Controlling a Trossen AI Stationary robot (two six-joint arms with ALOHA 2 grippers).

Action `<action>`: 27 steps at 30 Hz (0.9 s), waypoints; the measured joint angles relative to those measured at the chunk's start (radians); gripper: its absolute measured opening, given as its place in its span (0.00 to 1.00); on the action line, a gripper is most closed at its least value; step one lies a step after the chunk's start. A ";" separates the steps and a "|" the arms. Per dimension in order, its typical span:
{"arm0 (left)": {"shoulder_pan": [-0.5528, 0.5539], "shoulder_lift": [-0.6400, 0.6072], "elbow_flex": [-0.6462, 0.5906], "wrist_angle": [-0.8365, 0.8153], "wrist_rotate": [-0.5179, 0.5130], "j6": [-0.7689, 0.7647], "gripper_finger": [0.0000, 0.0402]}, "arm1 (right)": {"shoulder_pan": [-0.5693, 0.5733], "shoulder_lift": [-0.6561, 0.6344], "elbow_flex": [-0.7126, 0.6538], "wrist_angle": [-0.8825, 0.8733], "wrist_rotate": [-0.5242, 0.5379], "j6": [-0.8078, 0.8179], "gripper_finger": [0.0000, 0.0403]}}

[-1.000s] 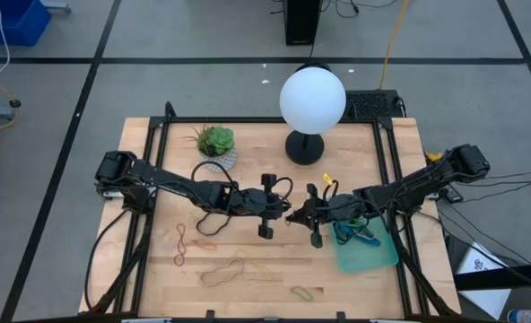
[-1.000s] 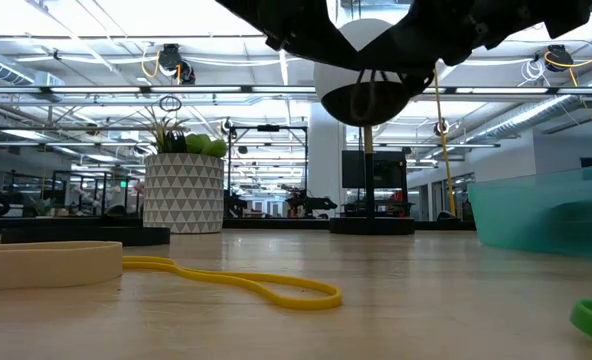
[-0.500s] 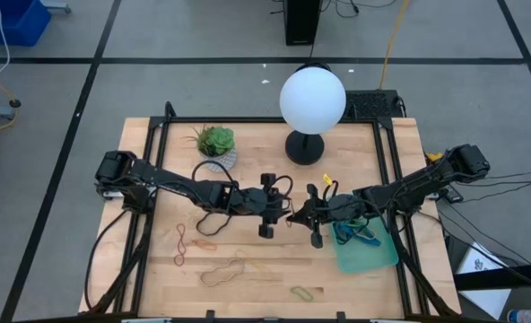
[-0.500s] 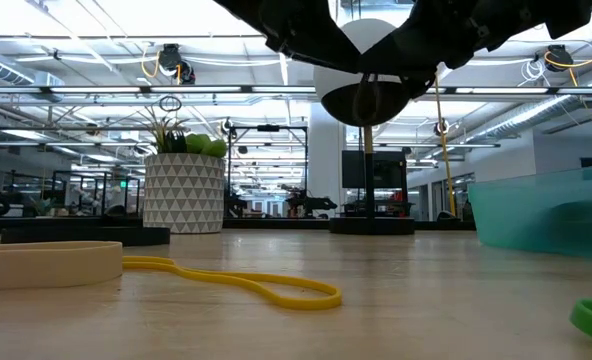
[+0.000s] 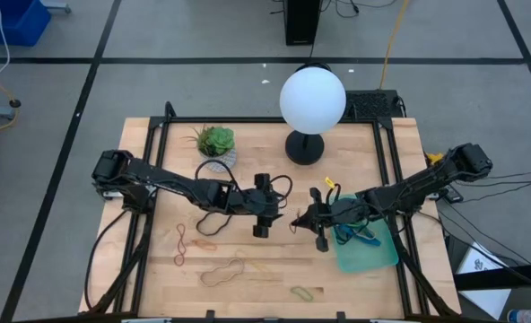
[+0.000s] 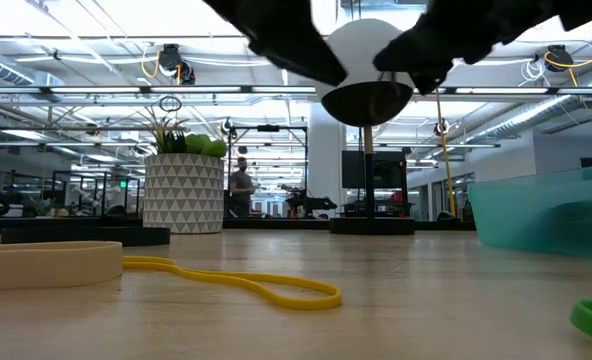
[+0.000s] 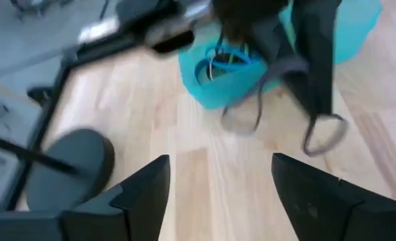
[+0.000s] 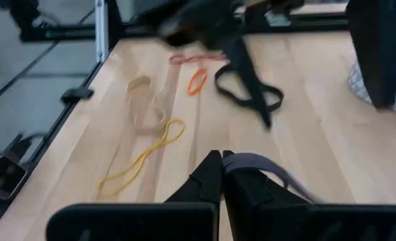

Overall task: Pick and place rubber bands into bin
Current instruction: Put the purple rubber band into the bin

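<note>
Open-plan robotics lab, wooden worktop (image 5: 248,278) on grey taped floor, exposed ceiling trusses (image 6: 96,100) with strip lighting, distant workstations, a person (image 6: 241,190) standing

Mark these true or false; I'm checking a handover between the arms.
1. The left hand has its fingers spread apart with nothing between them. True.
2. The right hand is open and empty. False: it is shut on a thin grey rubber band.
3. The translucent teal plastic bin holds no bands. False: blue rubber bands lie in it.
4. A thin yellow rubber band lies flat on the wooden table. True.
</note>
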 joint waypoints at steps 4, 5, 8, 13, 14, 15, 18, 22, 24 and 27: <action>-0.003 -0.015 0.000 -0.081 0.023 -0.137 0.66 | 0.026 -0.056 -0.001 -0.103 -0.003 -0.005 0.00; -0.004 -0.015 0.000 -0.106 0.027 -0.155 0.65 | 0.030 -0.076 -0.001 -0.138 -0.001 -0.005 0.00; -0.008 -0.012 0.000 -0.135 0.030 -0.191 0.65 | 0.032 -0.144 -0.001 -0.255 -0.001 -0.003 0.00; -0.009 -0.013 0.000 -0.181 0.031 -0.279 0.65 | 0.031 -0.255 -0.001 -0.429 0.054 0.010 0.00; -0.008 -0.013 0.000 -0.183 0.030 -0.290 0.65 | 0.031 -0.279 -0.001 -0.467 0.065 0.022 0.00; -0.008 -0.013 0.000 -0.183 0.030 -0.297 0.65 | 0.030 -0.301 -0.001 -0.503 0.080 0.036 0.00; -0.008 -0.013 -0.001 -0.187 0.030 -0.301 0.64 | 0.030 -0.371 -0.001 -0.595 0.083 0.095 0.00; -0.009 -0.013 -0.001 -0.191 0.030 -0.301 0.65 | 0.030 -0.468 -0.001 -0.707 0.078 0.184 0.00; -0.008 -0.013 -0.001 -0.190 0.030 -0.301 0.65 | 0.030 -0.510 -0.001 -0.770 0.077 0.235 0.00; -0.008 -0.013 -0.001 -0.185 0.030 -0.298 0.66 | 0.030 -0.554 -0.001 -0.909 0.053 0.323 0.00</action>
